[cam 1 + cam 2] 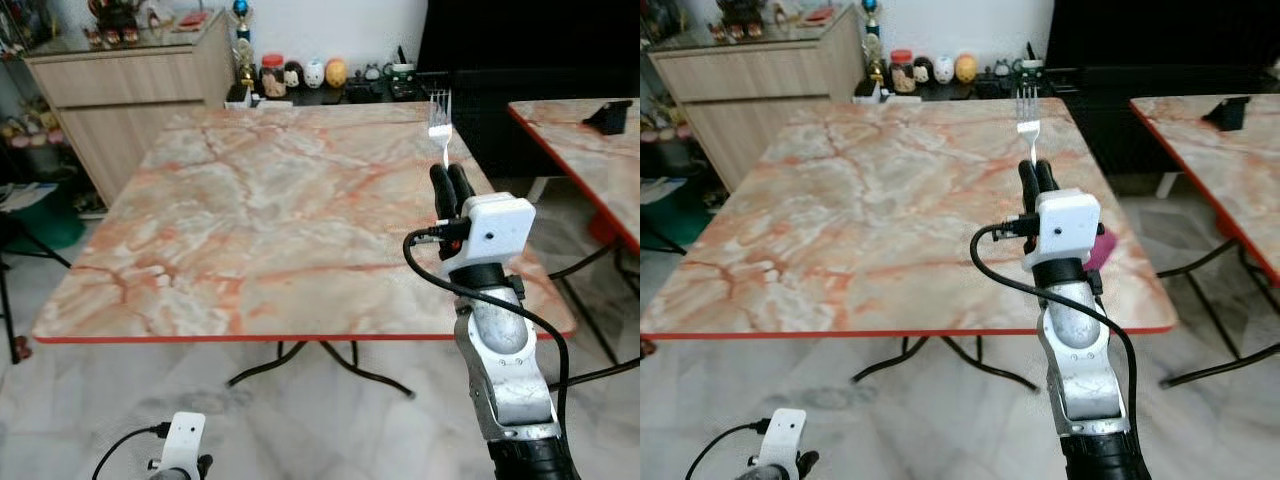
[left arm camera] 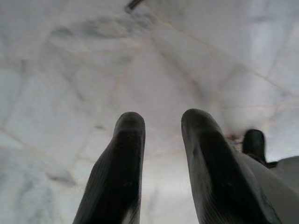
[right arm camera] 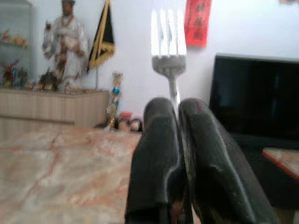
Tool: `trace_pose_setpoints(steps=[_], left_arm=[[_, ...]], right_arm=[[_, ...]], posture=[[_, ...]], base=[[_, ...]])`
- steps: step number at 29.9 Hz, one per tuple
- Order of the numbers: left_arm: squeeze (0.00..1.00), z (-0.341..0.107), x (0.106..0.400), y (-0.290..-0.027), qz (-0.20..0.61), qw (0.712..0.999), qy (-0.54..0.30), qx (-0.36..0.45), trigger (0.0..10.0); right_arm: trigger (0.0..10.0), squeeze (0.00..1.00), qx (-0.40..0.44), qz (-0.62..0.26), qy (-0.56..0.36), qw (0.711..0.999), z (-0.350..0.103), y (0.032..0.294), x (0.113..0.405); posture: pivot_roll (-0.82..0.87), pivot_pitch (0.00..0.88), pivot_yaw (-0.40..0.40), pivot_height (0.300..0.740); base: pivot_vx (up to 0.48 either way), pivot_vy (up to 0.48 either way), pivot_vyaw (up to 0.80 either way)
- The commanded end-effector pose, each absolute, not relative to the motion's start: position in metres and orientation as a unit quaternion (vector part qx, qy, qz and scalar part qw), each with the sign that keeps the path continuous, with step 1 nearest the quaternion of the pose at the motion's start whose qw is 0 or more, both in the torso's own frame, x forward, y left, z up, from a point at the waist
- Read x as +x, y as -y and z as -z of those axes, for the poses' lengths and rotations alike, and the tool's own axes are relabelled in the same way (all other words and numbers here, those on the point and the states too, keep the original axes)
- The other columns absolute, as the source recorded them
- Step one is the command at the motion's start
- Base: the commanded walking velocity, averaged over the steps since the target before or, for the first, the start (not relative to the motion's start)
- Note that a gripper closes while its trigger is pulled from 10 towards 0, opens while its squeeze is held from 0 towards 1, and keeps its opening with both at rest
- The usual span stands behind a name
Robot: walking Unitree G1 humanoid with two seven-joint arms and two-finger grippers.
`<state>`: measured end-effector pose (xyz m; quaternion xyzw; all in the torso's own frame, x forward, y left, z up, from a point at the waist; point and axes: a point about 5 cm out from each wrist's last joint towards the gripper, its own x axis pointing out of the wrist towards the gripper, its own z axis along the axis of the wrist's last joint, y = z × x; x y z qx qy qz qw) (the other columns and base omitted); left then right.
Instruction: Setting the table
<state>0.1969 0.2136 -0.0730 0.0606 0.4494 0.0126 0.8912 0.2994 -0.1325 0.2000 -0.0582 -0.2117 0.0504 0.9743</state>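
Right wrist view: the fork [image 3: 168, 44] stands tines up, its thin handle pinched between the two black fingers [image 3: 156, 158] of my right gripper [image 1: 452, 190], which is clamped on it. From the head cameras I see the fork held in the air above the right-hand part of the marble-patterned table [image 1: 260, 210], near that side's edge, not touching the top.

I judge the fork light, rigid and smooth metal, so it could slip or pivot in a narrow pinch. The present hold, high on the handle with only the head and neck standing free above the fingers, leaves it prone to tilting; a grasp nearer the middle of the handle would steady it.

My left gripper [image 2: 161, 149] hangs idle over the pale tiled floor [image 2: 154, 60], fingers apart and holding nothing.

Beyond the table stand a wooden sideboard [image 1: 130, 75], a row of small jars and figurines [image 1: 300, 75] and a second table [image 1: 590, 150] at the right.
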Motion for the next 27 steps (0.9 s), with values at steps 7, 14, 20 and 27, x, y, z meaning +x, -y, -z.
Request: trace_pose_setpoints(steps=[7, 14, 20, 27], left_arm=[[0.0, 0.0738, 0.1936, -0.2184, -0.011, 0.888, -0.455, 0.072, 10.0], [0.0, 0.0746, 0.192, -0.2186, -0.007, 0.886, -0.458, 0.073, 10.0], [0.0, 0.0756, 0.19, -0.2187, -0.007, 0.885, -0.46, 0.073, 10.0], [0.0, 0.0764, 0.1881, -0.219, -0.009, 0.884, -0.461, 0.074, 10.0]], right_arm=[[10.0, 0.0, -0.055, -0.061, 0.227, 0.971, -0.2066, 0.126, 0.2975], [10.0, 0.0, -0.057, -0.057, 0.229, 0.97, -0.2076, 0.1275, 0.2974], [10.0, 0.0, -0.058, -0.058, 0.23, 0.97, -0.2088, 0.1263, 0.2961], [10.0, 0.0, -0.057, -0.059, 0.228, 0.97, -0.2073, 0.1249, 0.2953]], posture=[[-0.08, 0.0, 0.046, 0.74], [-0.09, 0.0, 0.053, 0.74], [-0.1, 0.0, 0.052, 0.74], [-0.1, 0.0, 0.051, 0.74]], base=[[0.0, -0.419, 0.0], [0.0, -0.421, 0.0], [0.0, -0.424, 0.0], [0.0, -0.423, 0.0]])
